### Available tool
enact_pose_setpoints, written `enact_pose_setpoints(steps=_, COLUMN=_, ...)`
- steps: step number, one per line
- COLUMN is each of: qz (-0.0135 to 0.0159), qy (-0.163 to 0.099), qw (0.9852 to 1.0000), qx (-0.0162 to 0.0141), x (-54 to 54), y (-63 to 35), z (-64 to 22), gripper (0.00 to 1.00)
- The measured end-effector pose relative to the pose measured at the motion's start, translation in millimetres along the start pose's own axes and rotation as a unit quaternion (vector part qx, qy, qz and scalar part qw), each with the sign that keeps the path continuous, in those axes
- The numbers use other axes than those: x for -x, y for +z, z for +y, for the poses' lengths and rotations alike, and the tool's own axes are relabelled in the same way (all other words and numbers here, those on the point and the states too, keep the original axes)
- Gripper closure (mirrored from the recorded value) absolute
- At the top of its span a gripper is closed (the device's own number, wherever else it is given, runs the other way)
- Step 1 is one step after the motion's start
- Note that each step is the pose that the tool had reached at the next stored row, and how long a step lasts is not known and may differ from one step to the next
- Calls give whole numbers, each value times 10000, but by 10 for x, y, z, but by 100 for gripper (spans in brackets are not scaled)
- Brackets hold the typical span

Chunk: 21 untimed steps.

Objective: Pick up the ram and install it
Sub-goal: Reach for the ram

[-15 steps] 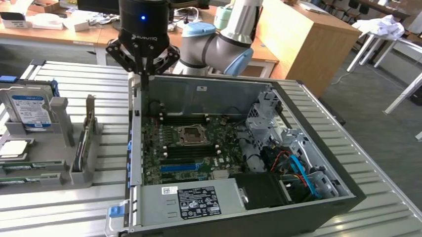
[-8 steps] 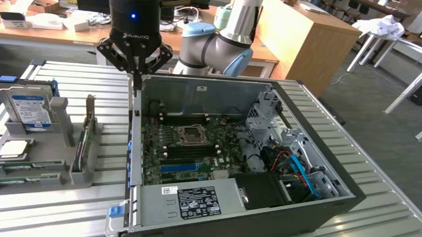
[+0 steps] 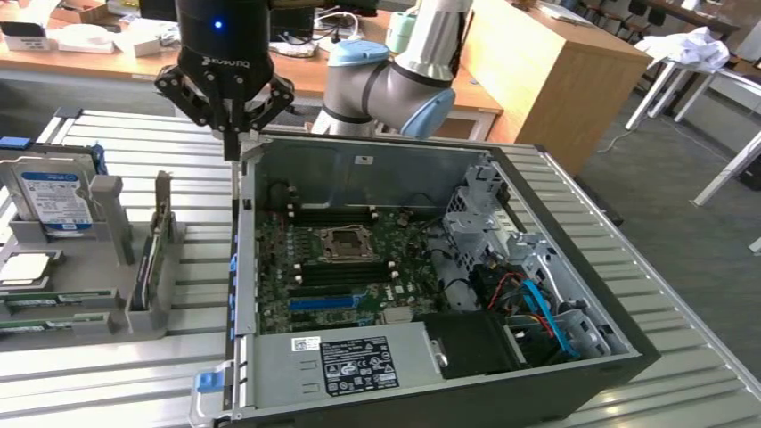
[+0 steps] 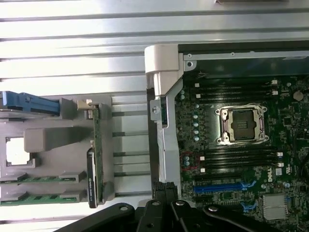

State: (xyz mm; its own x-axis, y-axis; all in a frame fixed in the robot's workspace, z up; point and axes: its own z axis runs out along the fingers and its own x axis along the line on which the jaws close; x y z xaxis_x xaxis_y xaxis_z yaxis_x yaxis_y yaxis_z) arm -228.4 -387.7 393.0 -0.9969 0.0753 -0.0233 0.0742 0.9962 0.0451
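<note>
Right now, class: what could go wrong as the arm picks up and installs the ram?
The shut fingers hang over the case wall; dropping straight down could strike it. The ram stands edge-on in a narrow slot of the holder; a skewed grasp might jam it. The memory slots flank the open processor socket; misalignment could damage it.

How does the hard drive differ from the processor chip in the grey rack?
The hard drive stands upright; the processor chip lies flat. The hard drive is bigger and boxy with a blue-white label; the processor chip is small, square, plain silver. Both sit in the grey rack.
</note>
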Motion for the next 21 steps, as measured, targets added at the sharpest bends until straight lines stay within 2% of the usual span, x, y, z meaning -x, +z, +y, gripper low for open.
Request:
enact_pose_setpoints(steps=9, qz=0, qy=-1, qw=10000, qx=0, x=-227, y=-5, z=6, gripper=89)
enact_pose_setpoints(steps=21, qz=0, qy=0, qw=10000, qx=0, x=-593, y=-12, z=16, gripper=89)
